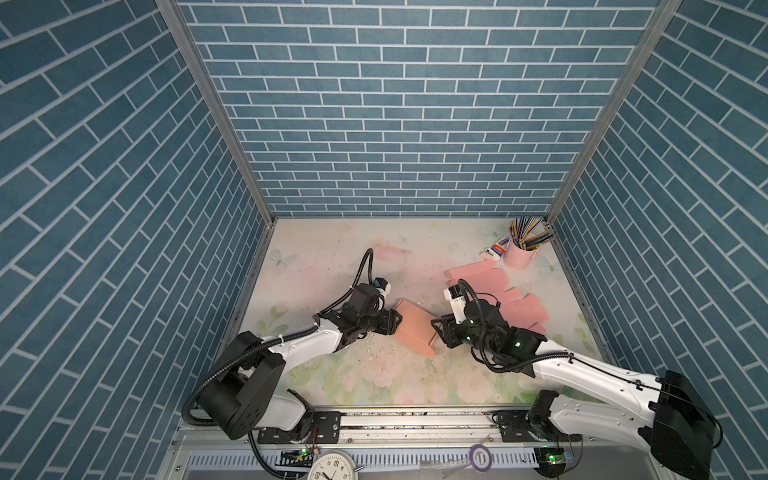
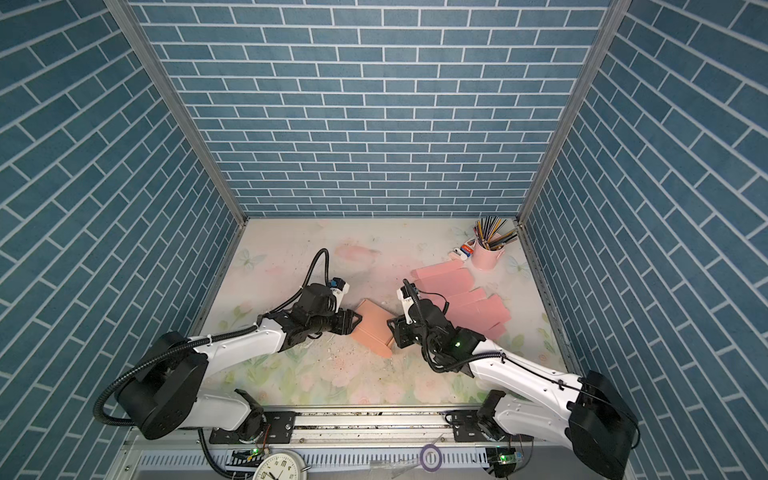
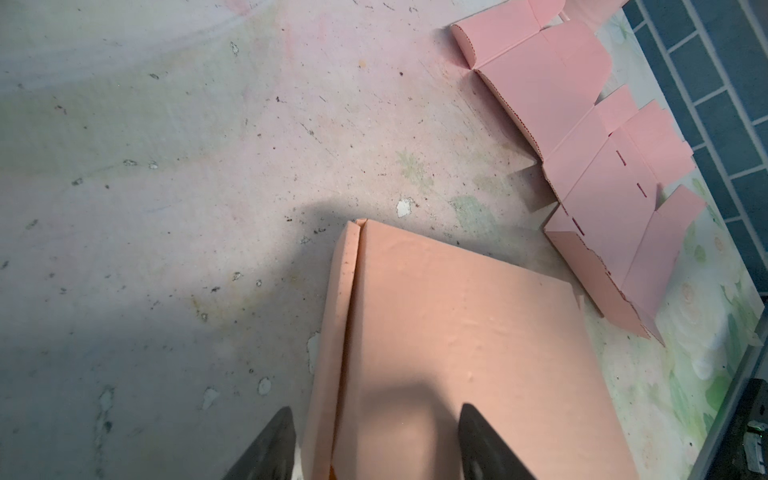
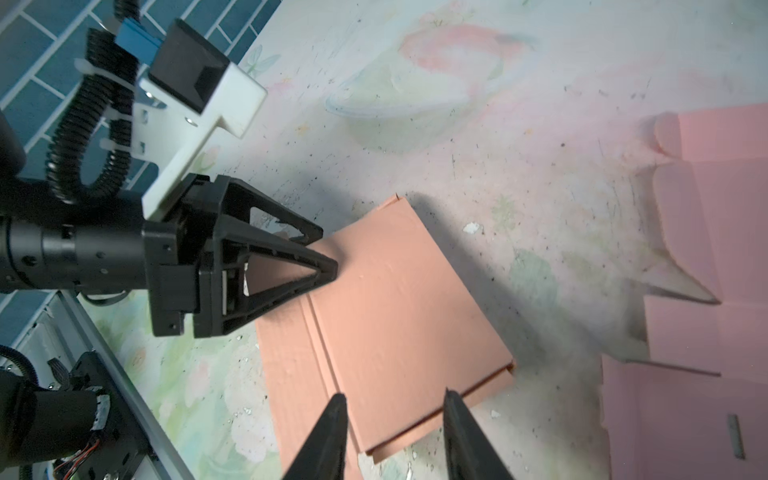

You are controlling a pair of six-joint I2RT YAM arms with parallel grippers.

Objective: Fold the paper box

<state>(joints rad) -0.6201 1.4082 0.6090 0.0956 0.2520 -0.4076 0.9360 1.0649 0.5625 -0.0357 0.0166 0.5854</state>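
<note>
Partly folded paper box (image 1: pixel 415 330) lies on table (image 1: pixel 332 249) — left gripper (image 3: pixel 376 407) jaws apart, straddling one edge; right gripper (image 4: pixel 395 392) jaws apart at the opposite edge.

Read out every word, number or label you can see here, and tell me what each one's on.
"12", "3", "4": numerals on the clock; its other numerals are cut off or unclear.
Packet beside the cup: coloured print, too small to read.
Box: no print visible.
</note>
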